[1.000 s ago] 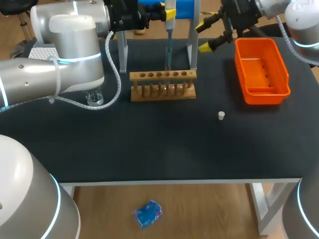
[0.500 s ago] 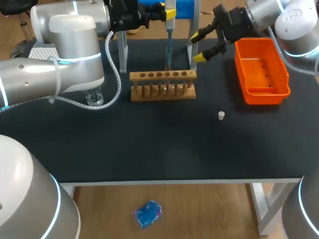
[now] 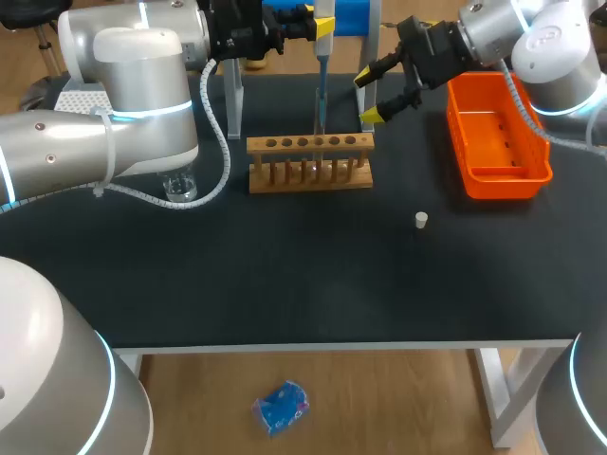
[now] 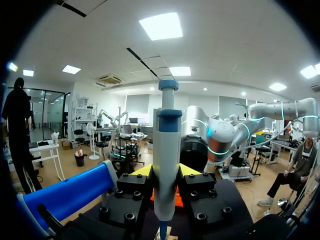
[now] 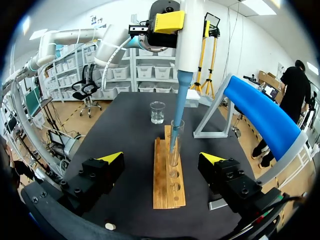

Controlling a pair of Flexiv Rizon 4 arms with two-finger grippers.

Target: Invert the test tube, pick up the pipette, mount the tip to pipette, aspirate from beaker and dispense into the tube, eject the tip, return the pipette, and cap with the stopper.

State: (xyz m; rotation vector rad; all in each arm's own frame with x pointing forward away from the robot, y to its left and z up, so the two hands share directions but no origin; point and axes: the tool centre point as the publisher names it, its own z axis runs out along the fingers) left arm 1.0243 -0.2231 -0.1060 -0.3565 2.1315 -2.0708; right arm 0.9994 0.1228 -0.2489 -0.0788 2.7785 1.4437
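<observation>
The left gripper (image 4: 165, 172) has its yellow-tipped fingers pinching the barrel of the white-and-grey pipette with the blue plunger (image 4: 166, 150) from both sides. The pipette is held upright so that the pale blue tip (image 5: 176, 117) points straight down into the mouth of the clear glass test tube (image 5: 173, 150). The tube stands in the light wooden rack (image 5: 168, 192). Judged: dispense step, with the vertical hold keeping the liquid inside the tube.

The right gripper (image 3: 368, 96) has its fingers spread wide with nothing between them. It hangs just off the rack's right end, facing along it. Judged: standing by, out of the pipette's way.

The small white stopper (image 3: 421, 221) lies on the black table (image 3: 285, 275), well apart from the rack, so capping is not yet done. The clear glass beaker (image 5: 157, 112) sits beyond the rack's far end. The orange plastic tray (image 3: 498, 133) is right of the rack, probably for the ejected tip. The blue-padded stand (image 5: 260, 115) is behind the rack for the pipette's return.
</observation>
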